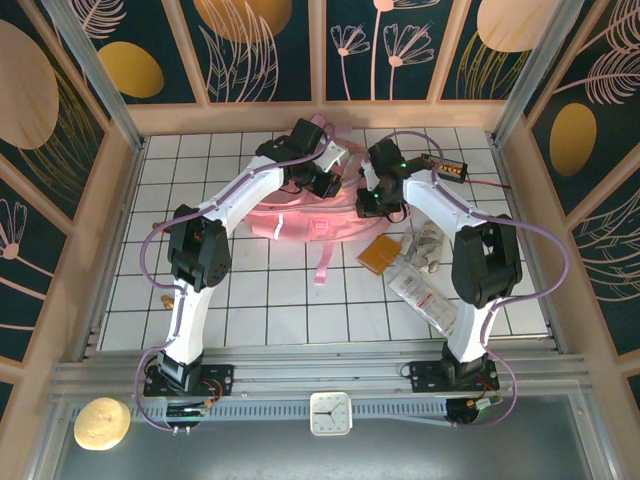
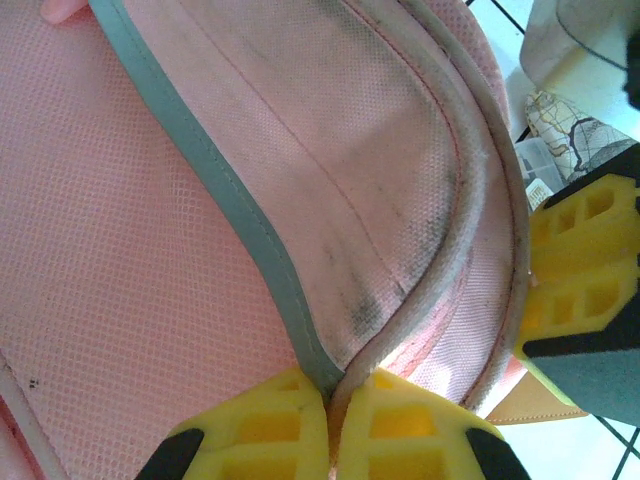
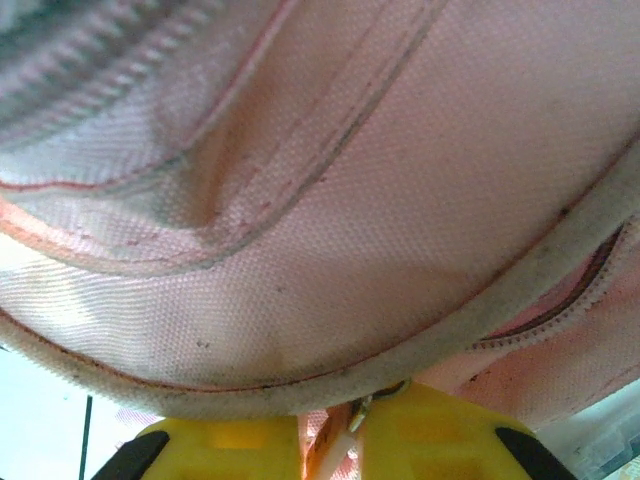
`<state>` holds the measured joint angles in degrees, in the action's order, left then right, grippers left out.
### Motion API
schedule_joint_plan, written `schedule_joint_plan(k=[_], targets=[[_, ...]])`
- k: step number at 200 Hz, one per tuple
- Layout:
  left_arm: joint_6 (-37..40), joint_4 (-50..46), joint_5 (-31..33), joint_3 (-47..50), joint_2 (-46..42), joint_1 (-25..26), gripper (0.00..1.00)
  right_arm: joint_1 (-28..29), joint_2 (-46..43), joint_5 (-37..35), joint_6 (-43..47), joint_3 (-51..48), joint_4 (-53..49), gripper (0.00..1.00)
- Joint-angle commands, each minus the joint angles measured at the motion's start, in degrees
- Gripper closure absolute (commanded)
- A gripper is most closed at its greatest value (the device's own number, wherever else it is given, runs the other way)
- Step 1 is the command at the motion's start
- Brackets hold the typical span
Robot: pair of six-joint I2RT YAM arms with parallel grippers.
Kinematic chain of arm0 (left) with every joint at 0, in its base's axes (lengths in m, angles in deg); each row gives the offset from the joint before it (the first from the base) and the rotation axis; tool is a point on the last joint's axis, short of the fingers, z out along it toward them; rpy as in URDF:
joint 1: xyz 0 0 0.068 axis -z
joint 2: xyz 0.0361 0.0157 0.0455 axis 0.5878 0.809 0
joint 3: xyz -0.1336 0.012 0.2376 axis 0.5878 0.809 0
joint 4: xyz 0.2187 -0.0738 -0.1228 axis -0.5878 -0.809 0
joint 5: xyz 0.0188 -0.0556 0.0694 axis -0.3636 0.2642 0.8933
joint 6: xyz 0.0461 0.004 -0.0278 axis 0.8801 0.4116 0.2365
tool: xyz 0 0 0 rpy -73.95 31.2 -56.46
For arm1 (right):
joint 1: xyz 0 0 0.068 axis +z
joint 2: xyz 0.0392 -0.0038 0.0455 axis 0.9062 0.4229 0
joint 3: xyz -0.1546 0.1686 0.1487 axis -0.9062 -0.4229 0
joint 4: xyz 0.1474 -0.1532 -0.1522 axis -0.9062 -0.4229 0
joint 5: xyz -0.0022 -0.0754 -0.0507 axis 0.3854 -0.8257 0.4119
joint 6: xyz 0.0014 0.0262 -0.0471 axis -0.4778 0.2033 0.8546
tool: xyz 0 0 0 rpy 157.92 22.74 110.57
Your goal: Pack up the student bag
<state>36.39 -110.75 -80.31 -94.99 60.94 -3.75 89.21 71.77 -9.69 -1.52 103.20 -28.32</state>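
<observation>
Pink fabric of the student bag (image 1: 300,215) lies at the far middle of the white tiled table (image 1: 250,300), between the two arms. On its near side, the left gripper (image 2: 333,388) has its yellow fingers pressed together on the bag's edge, where the grey reflective strip (image 2: 200,150) meets the piping. The right gripper (image 3: 348,425) is closing by the bag's piped rim, with a small zip pull (image 3: 357,412) between its fingers. An orange flat packet (image 1: 382,252) and clear wrapped items (image 1: 425,292) lie just right of the bag.
</observation>
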Motion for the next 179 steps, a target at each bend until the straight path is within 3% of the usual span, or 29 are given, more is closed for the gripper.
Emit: schedule_joint_plan(k=[1,73,97,136,179], targets=[[-3.43,7.19,-6.23,-0.61,-1.92,1.48,1.0,0.72,2.06,5.12,-1.54,1.6,0.91,0.83],[-3.1,4.99,-2.28,-2.09,-0.04,1.63,1.0,1.82,1.57,5.47,-2.06,7.01,-8.63,0.92],[-3.54,5.29,-3.0,-2.75,0.53,1.96,1.0,2.03,4.47,11.86,-1.7,10.49,-13.11,0.92],[-4.37,5.58,-3.42,-4.14,0.95,2.17,1.0,3.93,9.86,16.46,-0.62,14.98,-20.15,0.91],[-4.55,5.85,-3.86,-3.23,0.45,2.86,1.0,4.22,10.41,23.74,-5.81,14.9,-14.79,0.89]])
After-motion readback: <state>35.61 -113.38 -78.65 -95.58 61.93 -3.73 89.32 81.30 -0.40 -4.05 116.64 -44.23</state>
